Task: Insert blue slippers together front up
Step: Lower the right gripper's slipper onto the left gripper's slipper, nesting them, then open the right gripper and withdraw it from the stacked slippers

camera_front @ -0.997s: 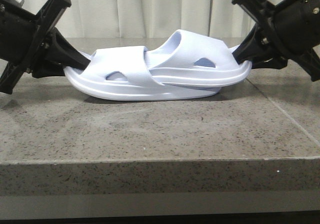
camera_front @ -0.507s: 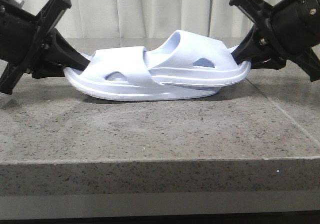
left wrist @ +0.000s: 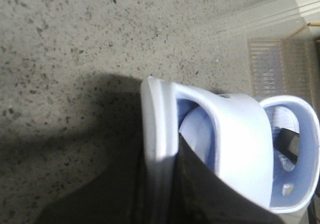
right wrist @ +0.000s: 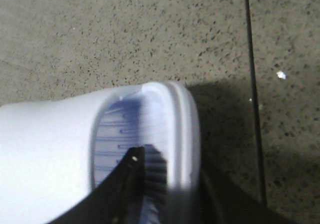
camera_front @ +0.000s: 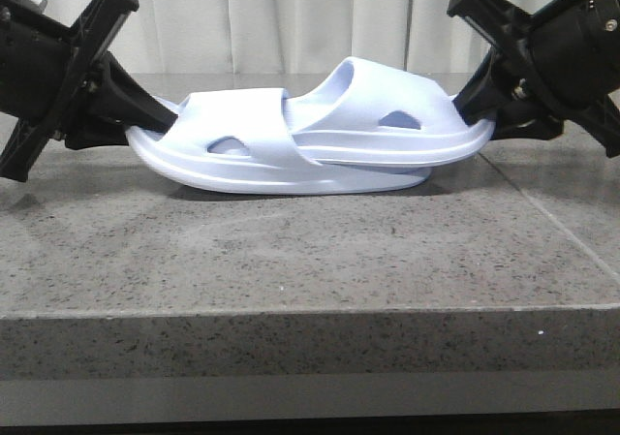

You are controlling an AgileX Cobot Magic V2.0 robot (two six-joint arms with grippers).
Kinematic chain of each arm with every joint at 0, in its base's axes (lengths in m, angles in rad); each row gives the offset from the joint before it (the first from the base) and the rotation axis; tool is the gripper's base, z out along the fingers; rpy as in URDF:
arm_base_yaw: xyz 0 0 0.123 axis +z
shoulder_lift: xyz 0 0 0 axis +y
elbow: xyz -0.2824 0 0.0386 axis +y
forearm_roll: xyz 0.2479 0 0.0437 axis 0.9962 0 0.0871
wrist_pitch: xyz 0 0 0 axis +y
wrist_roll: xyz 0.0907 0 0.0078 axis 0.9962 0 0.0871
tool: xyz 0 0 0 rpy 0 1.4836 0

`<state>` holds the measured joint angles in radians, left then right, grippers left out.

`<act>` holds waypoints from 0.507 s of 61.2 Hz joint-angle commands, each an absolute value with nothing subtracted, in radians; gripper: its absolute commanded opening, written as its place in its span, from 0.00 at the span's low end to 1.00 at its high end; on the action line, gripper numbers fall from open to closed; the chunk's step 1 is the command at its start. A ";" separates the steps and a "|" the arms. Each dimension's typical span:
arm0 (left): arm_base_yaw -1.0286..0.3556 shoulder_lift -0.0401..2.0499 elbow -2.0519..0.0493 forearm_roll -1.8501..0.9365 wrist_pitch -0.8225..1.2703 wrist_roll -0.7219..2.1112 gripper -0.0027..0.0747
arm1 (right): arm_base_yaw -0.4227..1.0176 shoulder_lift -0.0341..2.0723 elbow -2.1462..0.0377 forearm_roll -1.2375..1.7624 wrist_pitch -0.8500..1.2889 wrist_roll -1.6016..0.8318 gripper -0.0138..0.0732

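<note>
The two pale blue slippers lie nested on the grey stone table, soles down. The left slipper [camera_front: 232,154] has its strap in front; the right slipper [camera_front: 387,125] is pushed into it and sits slightly higher. My left gripper [camera_front: 145,125] is shut on the left slipper's end rim, seen in the left wrist view [left wrist: 160,134] with one finger inside. My right gripper [camera_front: 475,115] is shut on the right slipper's end rim [right wrist: 180,134], one finger [right wrist: 145,169] resting on the ribbed footbed.
The stone table [camera_front: 291,251] has a front edge close to the camera and a seam [camera_front: 542,212] running back on the right. A pale curtain hangs behind.
The right gripper has lifted its slipper end slightly and moved a little right; the pair has shifted marginally. The left arm is almost still.
</note>
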<state>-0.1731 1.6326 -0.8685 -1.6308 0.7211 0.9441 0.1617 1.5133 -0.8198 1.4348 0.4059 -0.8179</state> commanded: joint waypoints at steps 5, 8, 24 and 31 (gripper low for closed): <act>-0.205 1.599 -0.893 -1.701 0.849 0.948 0.01 | 0.075 1.491 -0.845 1.411 0.594 -0.830 0.74; -0.205 1.599 -0.893 -1.701 0.849 0.948 0.01 | 0.029 1.490 -0.845 1.407 0.627 -0.830 0.78; -0.181 1.599 -0.893 -1.701 0.850 0.948 0.01 | -0.201 1.433 -0.846 1.360 0.783 -0.843 0.78; -0.175 1.599 -0.893 -1.701 0.852 0.948 0.01 | -0.284 1.379 -0.846 1.360 0.836 -0.883 0.78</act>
